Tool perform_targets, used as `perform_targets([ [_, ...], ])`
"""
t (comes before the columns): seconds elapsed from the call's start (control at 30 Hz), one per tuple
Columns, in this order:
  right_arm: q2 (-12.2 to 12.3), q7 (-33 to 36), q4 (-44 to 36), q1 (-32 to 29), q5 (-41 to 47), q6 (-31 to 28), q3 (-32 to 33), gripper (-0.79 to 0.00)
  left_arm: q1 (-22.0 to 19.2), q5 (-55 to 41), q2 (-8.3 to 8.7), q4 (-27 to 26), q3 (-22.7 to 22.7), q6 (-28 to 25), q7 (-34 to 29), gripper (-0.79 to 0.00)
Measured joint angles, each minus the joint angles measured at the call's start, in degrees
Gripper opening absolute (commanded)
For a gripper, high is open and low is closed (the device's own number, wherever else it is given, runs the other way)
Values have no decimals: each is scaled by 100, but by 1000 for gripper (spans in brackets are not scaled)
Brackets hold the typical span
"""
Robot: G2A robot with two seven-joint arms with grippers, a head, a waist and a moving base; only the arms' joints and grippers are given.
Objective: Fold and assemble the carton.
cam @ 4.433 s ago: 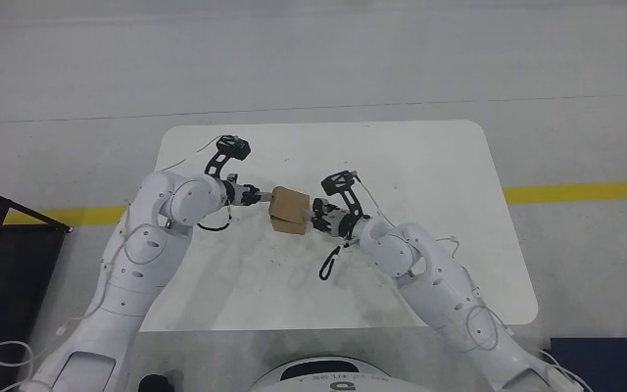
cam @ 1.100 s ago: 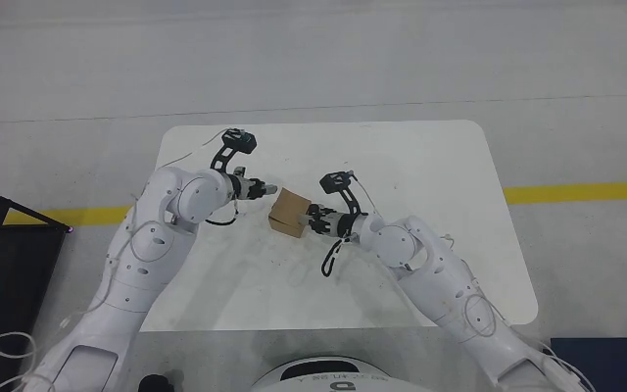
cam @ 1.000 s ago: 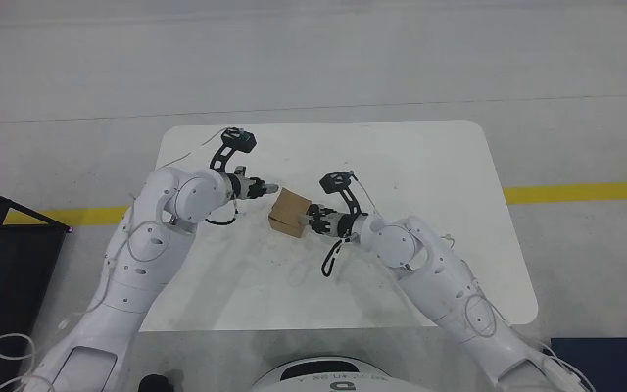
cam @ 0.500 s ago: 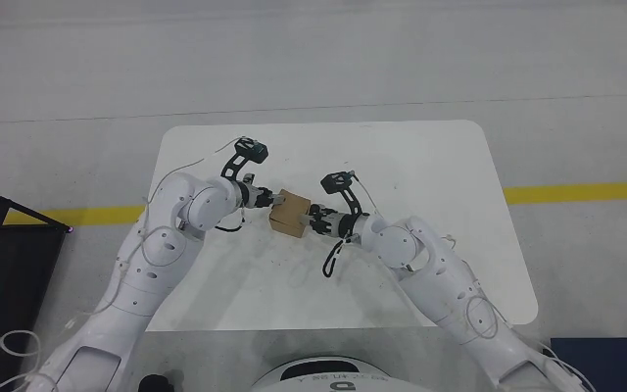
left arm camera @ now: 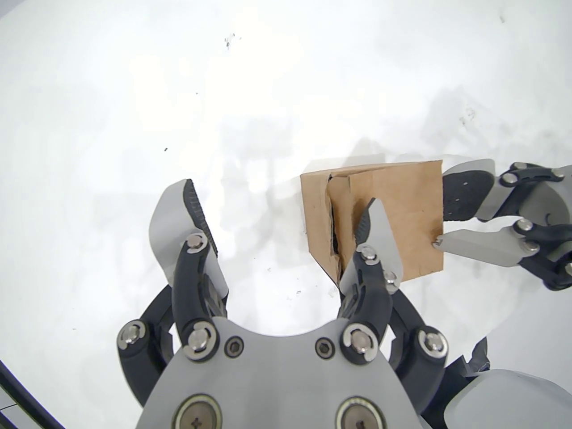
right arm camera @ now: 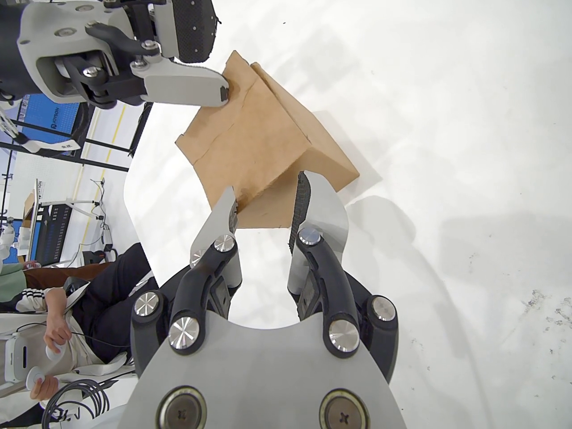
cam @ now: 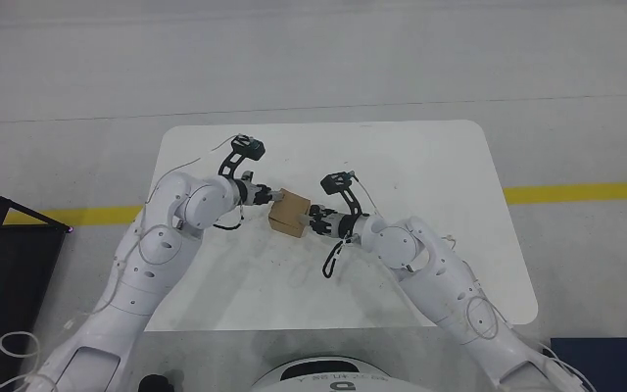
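Left gripper (cam: 266, 195) had closed in again on the carton (cam: 290, 212) from 10 o'clock, after standing off a second before.

Carton: brown, part-folded, lying on the table (cam: 431, 176) toward its 9 o'clock side, between the two grippers.

Right gripper (right arm camera: 266, 200): at 4 o'clock, narrow, pinching a carton corner, seemingly to brace it.

Left gripper: jaws wide, one fingertip (left arm camera: 375, 225) laid on the carton's end by its open seam, the other over bare table; apparently pressing that end shut.

Left arm (cam: 186, 211) and right arm (cam: 402, 245): elbows bent, both angled inward toward the carton.
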Motion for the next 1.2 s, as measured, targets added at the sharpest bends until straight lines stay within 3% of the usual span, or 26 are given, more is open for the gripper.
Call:
perform_targets([
  [0.27, 0, -14, 7, 3, 8, 6, -7, -536, -55, -41, 18, 124, -151, 53, -4, -188],
  [0.73, -2, 2, 18, 23, -5, 22, -41, -539, -122, -53, -24, 194, 101, -53, -132, -197],
  [1.2, -1, 4, 19, 31, -4, 11, -52, -539, -194, 10, -67, 294, 303, -42, -143, -296],
])
